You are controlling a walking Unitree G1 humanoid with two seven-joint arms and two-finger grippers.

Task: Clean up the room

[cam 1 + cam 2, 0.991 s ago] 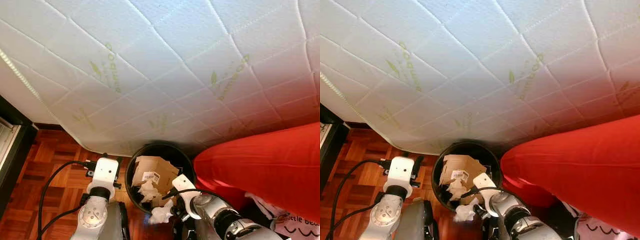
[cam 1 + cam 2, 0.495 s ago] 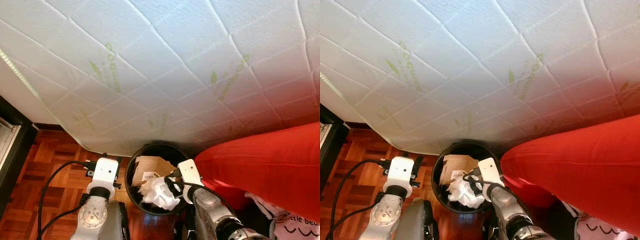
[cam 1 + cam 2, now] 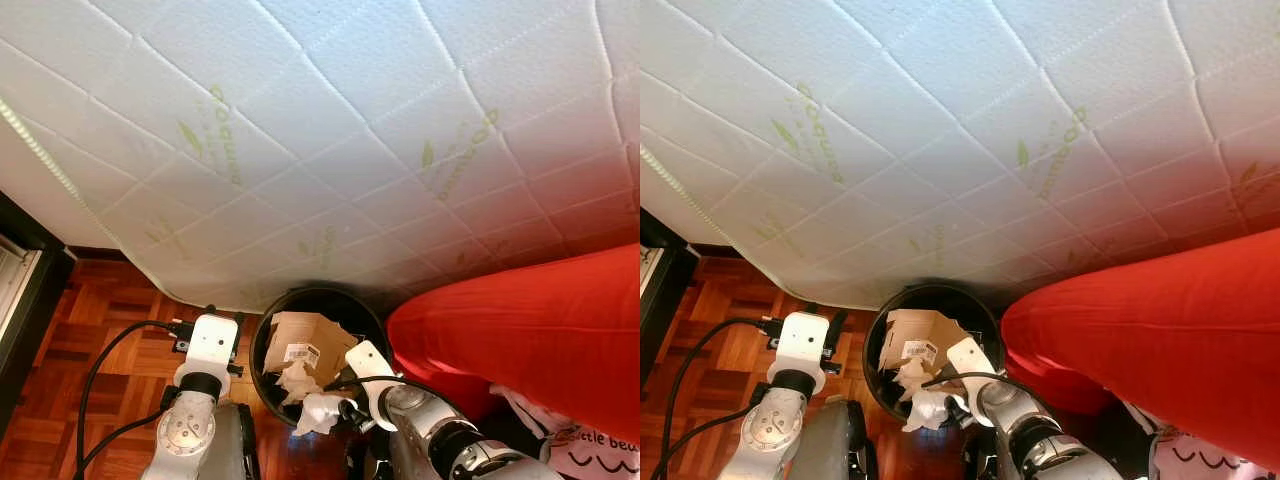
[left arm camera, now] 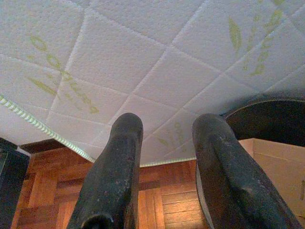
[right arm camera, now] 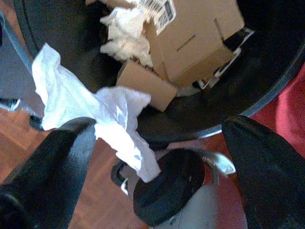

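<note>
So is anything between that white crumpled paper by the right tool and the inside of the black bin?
Nothing visible blocks it. The crumpled paper hangs at the black bin near rim, beside the right tool. Cardboard boxes already fill much of the bin.

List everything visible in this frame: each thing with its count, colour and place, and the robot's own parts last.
Mattress: one, white quilted with green print, ahead, above the bin.
Trash bin: one, black, round, on the floor between the arms.
Cardboard box: one, brown with a barcode label, inside the bin.
Crumpled tissue: one, white, at the bin's near rim, by the right claw.
Red fabric: one, right of the bin.
Wood floor: reddish parquet, left.
Left claw: black, open, idle beside the bin.
Right claw: black, open, at the bin's near rim.
</note>
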